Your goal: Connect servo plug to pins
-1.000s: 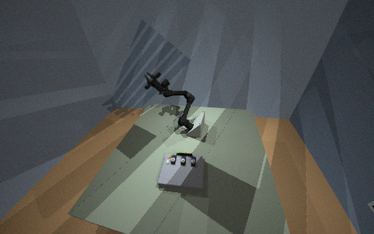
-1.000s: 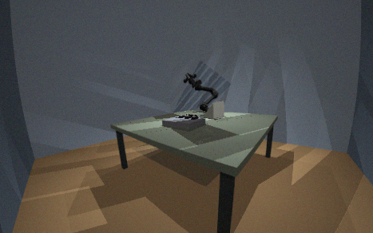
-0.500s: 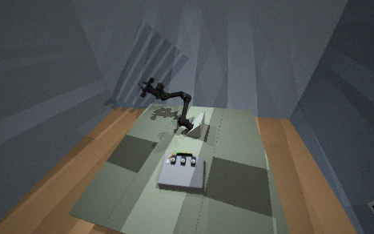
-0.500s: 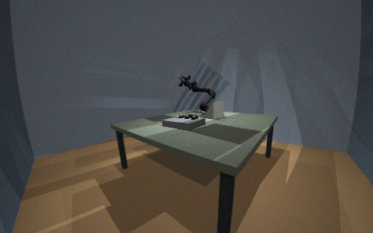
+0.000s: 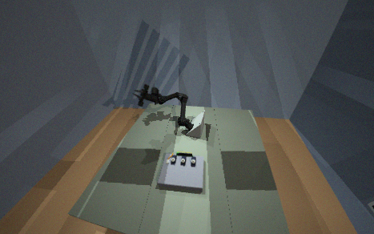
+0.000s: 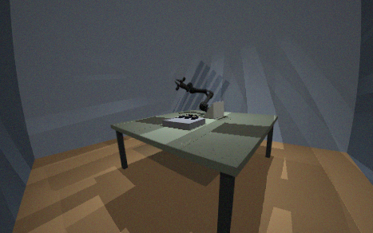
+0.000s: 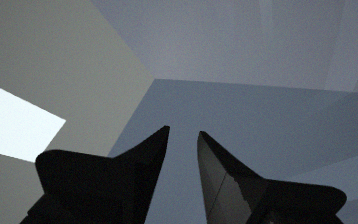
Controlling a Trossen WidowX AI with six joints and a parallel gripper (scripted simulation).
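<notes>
My gripper (image 5: 136,95) (image 6: 176,83) (image 7: 183,133) is raised high over the far left of the table, well away from the holder. Its fingers are partly open, with a narrow gap and nothing between them in the wrist view. The pale lavender holder (image 5: 181,174) (image 6: 184,123) lies flat on the table. Three small dark parts with white round tops stand along its arm-side edge, beside a black and green strip (image 5: 184,154). A thin orange lead (image 5: 170,155) shows at that edge's left corner. The plug, the single pins and the coloured band are too small to tell.
A pale wedge-shaped block (image 5: 198,127) (image 6: 216,110) stands right beside the arm's base, behind the holder in the top view. The green table (image 5: 241,132) (image 6: 235,145) carries dark shadow patches. The wrist view shows only walls, a ceiling and a bright panel (image 7: 17,122).
</notes>
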